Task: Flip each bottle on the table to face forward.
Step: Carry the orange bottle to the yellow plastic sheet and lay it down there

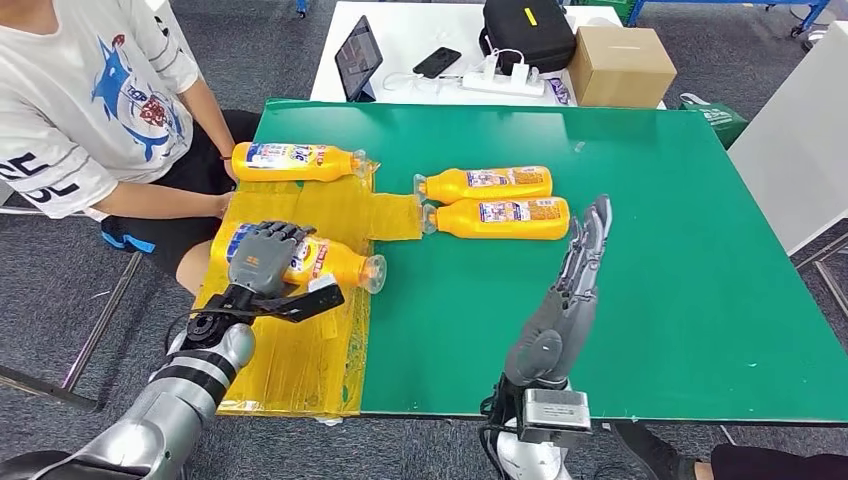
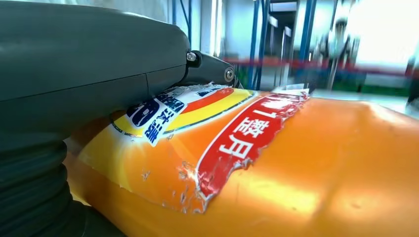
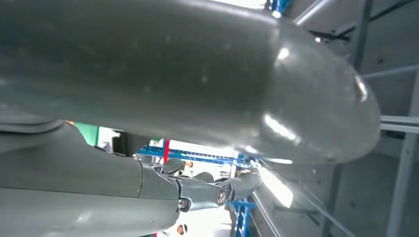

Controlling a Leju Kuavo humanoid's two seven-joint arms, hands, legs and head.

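The left robot hand (image 1: 264, 257) lies over the label end of an orange plastic bottle (image 1: 335, 262) held on its side in the air above a crinkled yellow plastic sheet (image 1: 300, 350), fingers curled around its body in a grip; the left wrist view shows the bottle's torn red and blue label (image 2: 232, 143) right under the hand. The right robot hand (image 1: 580, 270) stands clear of everything above the green tabletop (image 1: 680, 280), fingers straight and spread, holding nothing. Three more orange plastic bottles lie on their sides: one at the sheet's far edge (image 1: 295, 161), and a pair side by side beyond the right hand, the farther one (image 1: 485, 184) and the nearer one (image 1: 500, 217), necks pointing toward the sheet. A seated person in a white printed T-shirt (image 1: 80, 100) is close by the left edge, forearm near the far bottle. Behind stands a white table (image 1: 400, 30) with a tablet (image 1: 358, 58), a black phone (image 1: 437, 62), a white power strip (image 1: 490, 80), a black case (image 1: 527, 33) and a cardboard box (image 1: 620, 66). The floor is grey carpet (image 1: 250, 40).
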